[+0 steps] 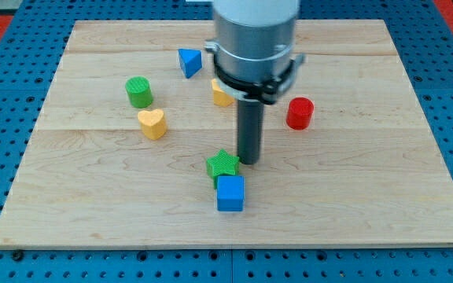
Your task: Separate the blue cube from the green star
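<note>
Wooden board (93, 212) holds all blocks. Green star (223, 165) sits near board's bottom edge, approx centre; blue cube (230, 193) touches it on the side twd the bottom edge. Arm comes down from the top edge, rod vertical; my tip (248, 162) is just beside the star's right pt, contact can't be told. No gripper, just the rod. Elsewhere: blue triangle (189, 62), green cylinder (139, 93), yellow heart (152, 123), red cylinder (299, 113), yellow block (221, 94) partly hidden behind arm.
</note>
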Robot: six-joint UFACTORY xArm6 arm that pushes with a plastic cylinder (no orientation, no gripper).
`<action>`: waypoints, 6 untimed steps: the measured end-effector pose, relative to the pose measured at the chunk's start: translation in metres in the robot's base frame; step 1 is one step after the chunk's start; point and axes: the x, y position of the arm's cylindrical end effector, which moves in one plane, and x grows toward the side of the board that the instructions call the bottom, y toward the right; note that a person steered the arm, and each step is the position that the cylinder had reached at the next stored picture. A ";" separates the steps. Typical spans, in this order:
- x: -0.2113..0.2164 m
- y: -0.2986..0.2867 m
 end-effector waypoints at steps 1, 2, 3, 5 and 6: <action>0.036 0.019; 0.053 -0.015; 0.054 -0.060; 0.074 0.041; 0.108 0.020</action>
